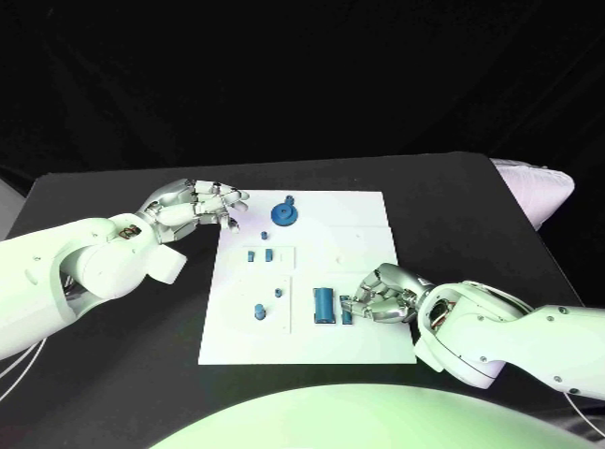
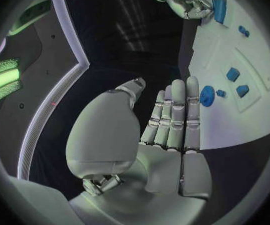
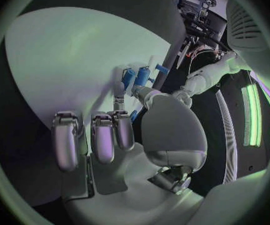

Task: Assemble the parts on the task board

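Fingers first: noted those of the left hand (image 1: 194,204) stretched straight and side by side (image 2: 178,110), thumb apart, released, with nothing in them. Saw those of the right hand (image 1: 383,295) curled inward (image 3: 104,140), tips close against two blue parts; could not tell whether grasping them or only touching.

Then, from big to small:

Saw the black table (image 1: 113,196) under everything.

Found the white task board (image 1: 342,210) lying flat in the middle of it.

Placed the left hand over the table just beside the board's far left corner, apart from every part.

Placed the right hand over the board's near right area.

Noted the long blue block (image 1: 325,304) on the board's near half, just beside the right hand's fingertips, and the shorter blue piece (image 1: 345,316) next to it, closer still to those fingers.

Noted the round blue part (image 1: 286,215) near the board's far edge, not far from the left hand.

Counted two small blue pieces (image 1: 261,253) side by side on the left half of the board, near its middle.

Marked one small peg (image 1: 259,311) on the near left part of the board, well apart from both hands.

Marked one tiny blue piece (image 1: 267,235) between the round part and the pair.
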Motion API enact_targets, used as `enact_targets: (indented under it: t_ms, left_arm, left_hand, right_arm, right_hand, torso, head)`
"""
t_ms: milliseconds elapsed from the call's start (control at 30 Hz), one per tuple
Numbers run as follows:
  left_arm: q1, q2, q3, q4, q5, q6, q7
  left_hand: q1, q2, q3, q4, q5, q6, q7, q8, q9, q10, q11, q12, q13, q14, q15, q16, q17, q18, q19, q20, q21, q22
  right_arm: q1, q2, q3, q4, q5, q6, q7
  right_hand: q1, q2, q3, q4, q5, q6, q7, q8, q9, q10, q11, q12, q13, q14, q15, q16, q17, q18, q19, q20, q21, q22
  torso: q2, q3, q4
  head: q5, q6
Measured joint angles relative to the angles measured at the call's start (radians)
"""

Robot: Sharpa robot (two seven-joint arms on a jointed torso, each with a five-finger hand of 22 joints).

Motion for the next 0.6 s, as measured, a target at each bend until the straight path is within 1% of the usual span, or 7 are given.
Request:
enact_targets:
  t_ms: [67, 167, 233, 267, 367, 433, 600]
  left_arm:
    - [0.000, 0.000, 0.000, 0.000, 0.000, 0.000, 0.000]
    - [0.000, 0.000, 0.000, 0.000, 0.000, 0.000, 0.000]
    - [0.000, 0.000, 0.000, 0.000, 0.000, 0.000, -0.001]
    - [0.000, 0.000, 0.000, 0.000, 0.000, 0.000, -0.001]
    - [0.000, 0.000, 0.000, 0.000, 0.000, 0.000, -0.001]
    - [0.000, 0.000, 0.000, 0.000, 0.000, 0.000, -0.001]
    - [0.000, 0.000, 0.000, 0.000, 0.000, 0.000, -0.001]
  left_hand:
    - [0.003, 0.003, 0.000, 0.006, 0.000, 0.000, 0.000, 0.003, 0.000, 0.000, 0.000, 0.000, 0.000, 0.000, 0.000, 0.000, 0.000, 0.000, 0.000, 0.000, 0.000, -0.001]
    - [0.004, 0.004, -0.001, 0.010, 0.000, 0.000, 0.000, 0.004, 0.000, 0.000, 0.000, 0.000, 0.001, 0.000, 0.000, 0.000, 0.000, 0.000, 0.000, 0.000, 0.000, -0.002]
    - [0.004, 0.004, -0.001, 0.010, 0.000, 0.000, 0.000, 0.004, 0.000, 0.000, 0.000, 0.000, 0.001, 0.000, 0.000, 0.000, 0.000, 0.000, 0.000, 0.000, 0.000, -0.002]
    - [0.004, 0.004, -0.001, 0.010, 0.000, 0.000, 0.000, 0.004, 0.000, 0.000, 0.000, 0.000, 0.001, 0.000, 0.000, 0.000, 0.000, 0.000, 0.000, 0.000, 0.000, -0.002]
    - [0.004, 0.004, -0.001, 0.010, 0.000, 0.000, 0.000, 0.004, 0.000, 0.000, 0.000, 0.000, 0.001, 0.000, 0.000, 0.000, 0.000, 0.000, 0.000, 0.000, 0.000, -0.002]
    - [0.004, 0.004, -0.001, 0.010, 0.000, 0.000, 0.000, 0.004, 0.000, 0.000, 0.000, 0.000, 0.001, 0.000, 0.000, 0.000, 0.000, 0.000, 0.000, 0.000, 0.000, -0.002]
    - [0.004, 0.004, -0.001, 0.010, 0.000, 0.000, 0.000, 0.004, 0.000, 0.000, 0.000, 0.000, 0.001, 0.000, 0.000, 0.000, 0.000, 0.000, 0.000, 0.000, 0.000, -0.002]
  right_arm:
    - [0.000, -0.005, 0.000, 0.001, 0.000, 0.000, 0.002]
    - [0.000, -0.017, 0.000, 0.002, 0.000, 0.004, 0.007]
    - [0.001, -0.025, 0.000, 0.003, 0.000, 0.008, 0.012]
    - [0.001, -0.028, 0.000, 0.004, 0.000, 0.012, 0.015]
    - [0.001, -0.039, 0.001, 0.006, 0.000, 0.028, 0.030]
    - [0.001, -0.045, 0.001, 0.008, 0.000, 0.042, 0.040]
    - [0.002, -0.053, 0.001, 0.008, -0.002, 0.074, 0.059]
  right_hand:
    - [-0.004, -0.006, -0.006, 0.002, 0.000, 0.000, 0.000, 0.000, -0.001, 0.000, 0.000, 0.000, 0.000, 0.000, 0.000, 0.000, 0.000, 0.000, 0.000, 0.000, 0.000, 0.000]
    - [0.001, -0.039, -0.030, -0.002, -0.013, 0.000, 0.000, 0.000, -0.001, 0.000, 0.000, 0.000, 0.000, 0.000, 0.000, 0.000, 0.000, 0.000, 0.000, 0.000, -0.007, 0.000]
    - [0.002, -0.050, -0.047, -0.001, -0.016, -0.001, 0.001, 0.000, -0.002, 0.000, 0.000, -0.007, 0.000, 0.000, 0.000, 0.000, 0.000, 0.000, 0.000, 0.000, -0.007, 0.000]
    - [-0.001, -0.061, -0.059, 0.001, -0.016, -0.004, 0.004, 0.000, -0.002, 0.000, 0.000, -0.007, 0.000, 0.000, 0.000, 0.000, 0.000, 0.000, 0.000, 0.000, -0.007, 0.000]
    - [0.005, -0.068, -0.092, 0.006, -0.028, -0.004, 0.004, 0.000, -0.002, 0.000, 0.000, -0.007, 0.000, 0.000, 0.000, 0.000, 0.000, 0.000, 0.000, 0.000, -0.007, 0.000]
    - [0.020, -0.078, -0.137, 0.009, -0.050, -0.004, 0.004, 0.000, -0.004, 0.000, 0.000, -0.007, 0.000, 0.000, 0.000, 0.000, 0.000, 0.000, 0.000, 0.000, -0.007, 0.000]
    - [0.117, -0.042, -0.267, 0.027, -0.107, -0.007, 0.007, 0.000, -0.011, 0.000, 0.000, -0.014, 0.000, 0.000, 0.000, 0.000, 0.000, 0.000, 0.000, 0.000, -0.007, 0.000]
  torso:
    - [0.000, -0.0001, 0.0001]
    - [0.000, -0.0004, 0.0002]
    - [-0.001, -0.0005, 0.0001]
    - [-0.001, -0.0009, 0.0001]
    - [-0.001, -0.0011, -0.0002]
    - [-0.001, -0.0010, -0.0003]
    - [0.000, -0.0005, -0.0006]
  head:
    - [0.000, 0.000]
    - [0.000, 0.000]
    - [0.000, 0.000]
    - [0.000, 0.000]
    - [0.000, 0.000]
    - [0.001, 0.000]
    - [0.001, 0.000]
